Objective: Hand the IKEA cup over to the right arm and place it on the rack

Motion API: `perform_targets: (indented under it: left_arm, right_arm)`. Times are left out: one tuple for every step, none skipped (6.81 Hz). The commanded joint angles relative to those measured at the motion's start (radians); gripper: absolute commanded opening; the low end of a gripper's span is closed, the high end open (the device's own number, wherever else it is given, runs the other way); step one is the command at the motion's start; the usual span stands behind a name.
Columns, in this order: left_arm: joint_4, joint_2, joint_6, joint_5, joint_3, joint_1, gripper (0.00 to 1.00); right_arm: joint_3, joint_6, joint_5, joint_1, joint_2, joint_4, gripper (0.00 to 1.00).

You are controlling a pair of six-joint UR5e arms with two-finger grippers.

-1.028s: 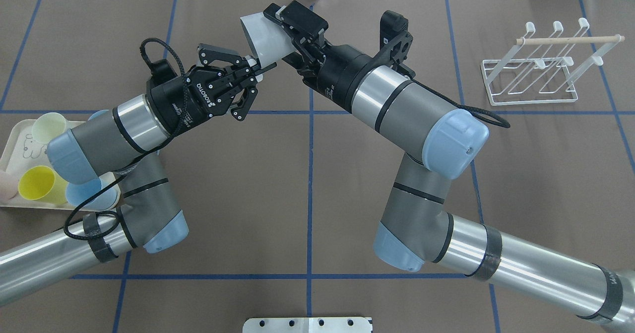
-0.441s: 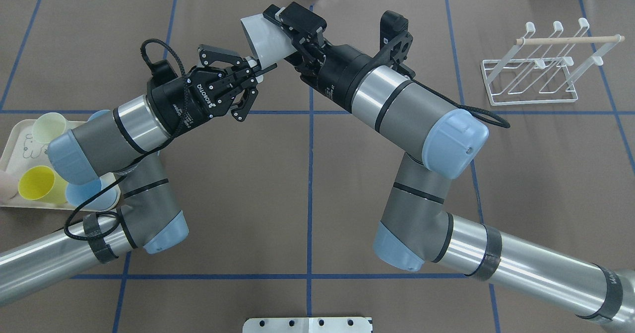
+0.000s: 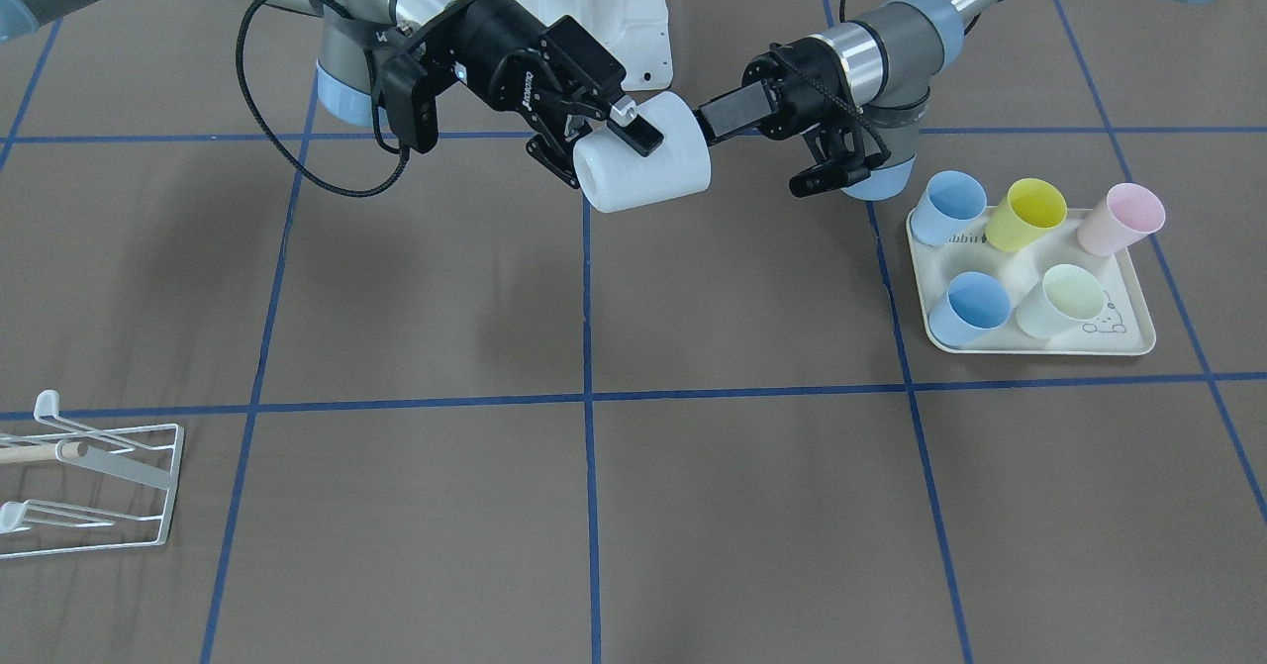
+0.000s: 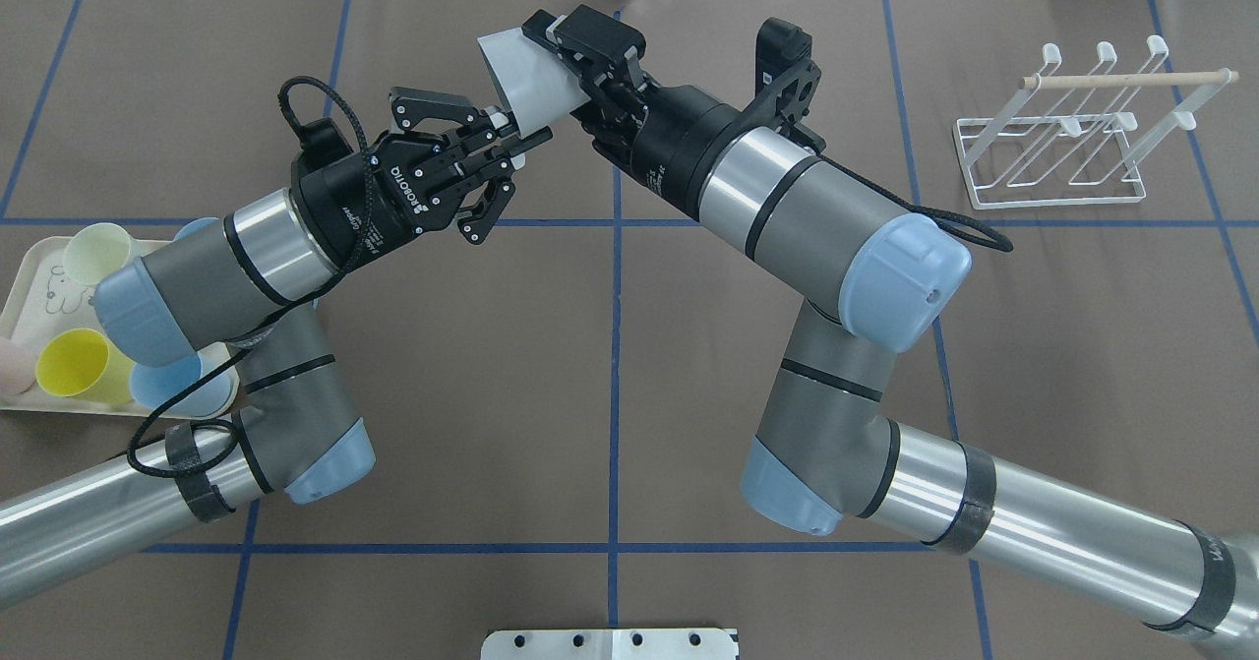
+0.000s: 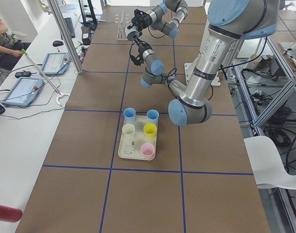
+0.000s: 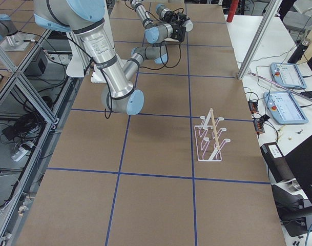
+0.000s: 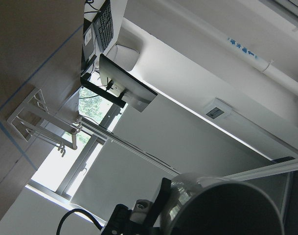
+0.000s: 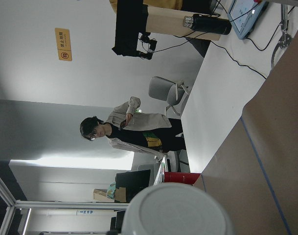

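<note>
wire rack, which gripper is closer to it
Right, narrowly. The right gripper, holding the white cup, is on the wire rack's side; the left gripper is just past it, farther away.

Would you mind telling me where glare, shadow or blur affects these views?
Left wrist view: the window blows out white, and the cup at the bottom edge is dark and soft. Right wrist view: the cup's white end sits at the bottom, slightly blurred. Front-facing view: soft shadows darken the table.
</note>
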Motion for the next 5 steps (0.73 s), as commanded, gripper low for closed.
perform_targets:
  left_arm:
    - [0.000, 0.001, 0.050, 0.000, -0.005, 0.000, 1.00]
    - [-0.002, 0.003, 0.058, -0.001, -0.006, 0.000, 1.00]
    - [-0.002, 0.009, 0.061, -0.001, -0.005, 0.000, 1.00]
    - [-0.002, 0.012, 0.098, -0.006, -0.008, -0.001, 1.00]
    - [0.000, 0.012, 0.104, -0.007, -0.008, -0.003, 1.00]
  right_arm:
    - [0.000, 0.000, 0.000, 0.007, 0.003, 0.001, 0.00]
    - [0.002, 0.000, 0.002, 0.016, 0.003, 0.003, 0.00]
    - [0.000, 0.002, 0.002, 0.045, -0.006, 0.029, 0.00]
    - [-0.009, 0.006, 0.005, 0.096, -0.024, 0.029, 0.00]
    - [-0.015, 0.006, 0.011, 0.143, -0.061, 0.029, 0.00]
